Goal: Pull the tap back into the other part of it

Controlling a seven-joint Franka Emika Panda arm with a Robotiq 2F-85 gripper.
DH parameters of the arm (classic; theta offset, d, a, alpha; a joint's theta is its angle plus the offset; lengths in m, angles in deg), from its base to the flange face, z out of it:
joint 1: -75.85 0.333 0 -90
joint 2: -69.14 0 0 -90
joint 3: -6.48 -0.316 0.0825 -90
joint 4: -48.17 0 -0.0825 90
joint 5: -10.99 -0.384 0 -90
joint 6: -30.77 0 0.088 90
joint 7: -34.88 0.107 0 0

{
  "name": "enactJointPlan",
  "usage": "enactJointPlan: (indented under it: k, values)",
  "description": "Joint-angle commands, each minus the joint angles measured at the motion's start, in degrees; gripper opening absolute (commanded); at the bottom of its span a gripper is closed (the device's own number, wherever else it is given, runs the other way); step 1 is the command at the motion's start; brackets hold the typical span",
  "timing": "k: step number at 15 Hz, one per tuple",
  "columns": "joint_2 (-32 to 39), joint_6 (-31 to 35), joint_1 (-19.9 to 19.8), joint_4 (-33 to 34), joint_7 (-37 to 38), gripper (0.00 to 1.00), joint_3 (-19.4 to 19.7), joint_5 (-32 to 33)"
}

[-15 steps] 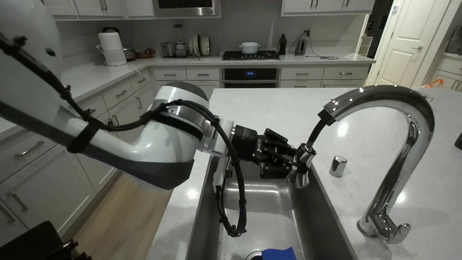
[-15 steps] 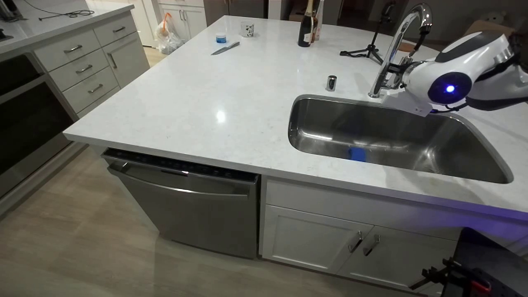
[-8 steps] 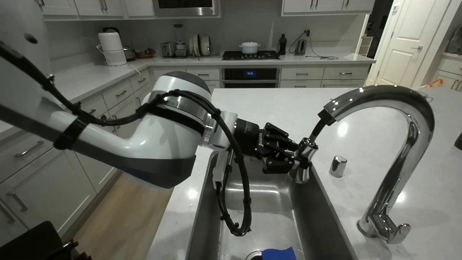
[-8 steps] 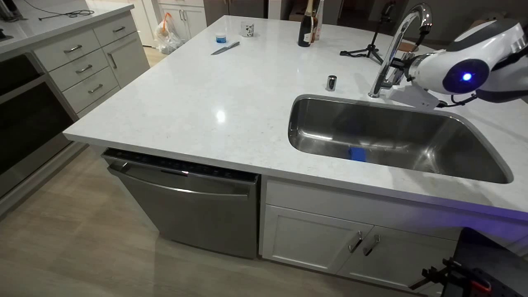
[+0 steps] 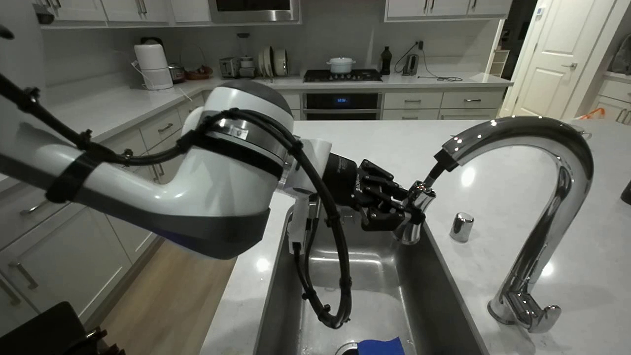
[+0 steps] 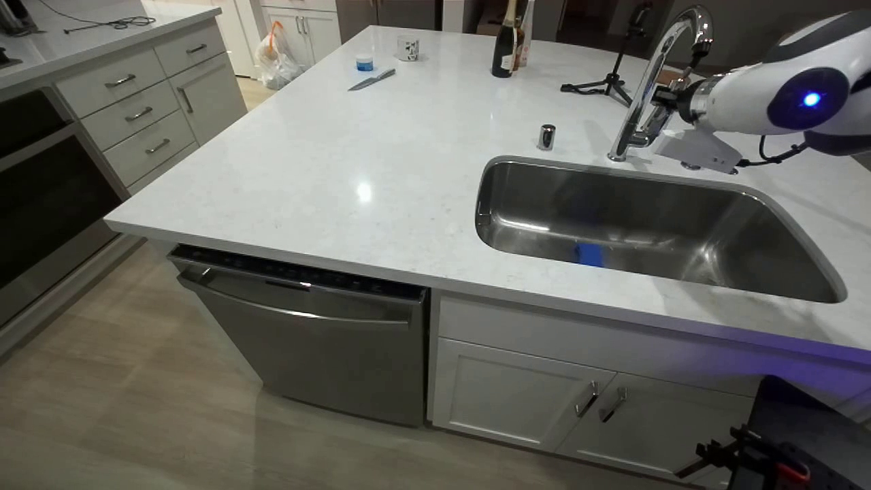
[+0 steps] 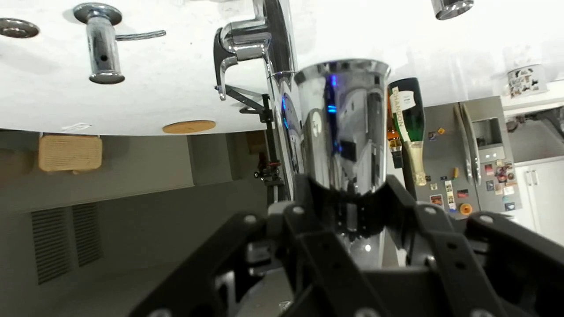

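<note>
The tap, a short chrome spray head (image 5: pixel 408 233), hangs tilted below the mouth of the spout in an exterior view. A short length of black hose (image 5: pixel 434 175) joins it to the spout. My gripper (image 5: pixel 413 209) is shut around the tap's middle. In the wrist view, the gripper (image 7: pixel 346 187) has its fingers on both sides of the tap (image 7: pixel 343 127), whose flared end points up in that picture. The other part, the tall chrome gooseneck spout (image 5: pixel 584 162), stands on the counter. It also shows in an exterior view (image 6: pixel 643 88), where the arm partly hides the tap.
The steel sink (image 5: pixel 456 281) lies below the gripper, with a blue cloth (image 5: pixel 379 346) in it. A small chrome knob (image 5: pixel 462 227) stands beside it. A black tripod (image 6: pixel 609 83) and bottles (image 6: pixel 505 51) stand behind the spout. A soap dispenser (image 7: pixel 103 48) shows in the wrist view.
My gripper has lifted the tap slightly, and the tap tilts more. Its top is nearer the spout's mouth and less hose shows. The spout has not moved.
</note>
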Motion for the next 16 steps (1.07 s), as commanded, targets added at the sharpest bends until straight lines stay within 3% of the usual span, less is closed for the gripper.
enactJointPlan:
  k: [1, 8, 16]
  values:
    - [-1.4, 5.0, -0.7, 0.6, -7.7, 0.17, 1.1, -4.9]
    - [-2.6, 5.7, -0.7, -0.1, -24.2, 0.17, 1.5, -18.1]
    - [-3.6, 5.6, -0.7, -0.4, -35.3, 0.17, 1.1, -29.8]
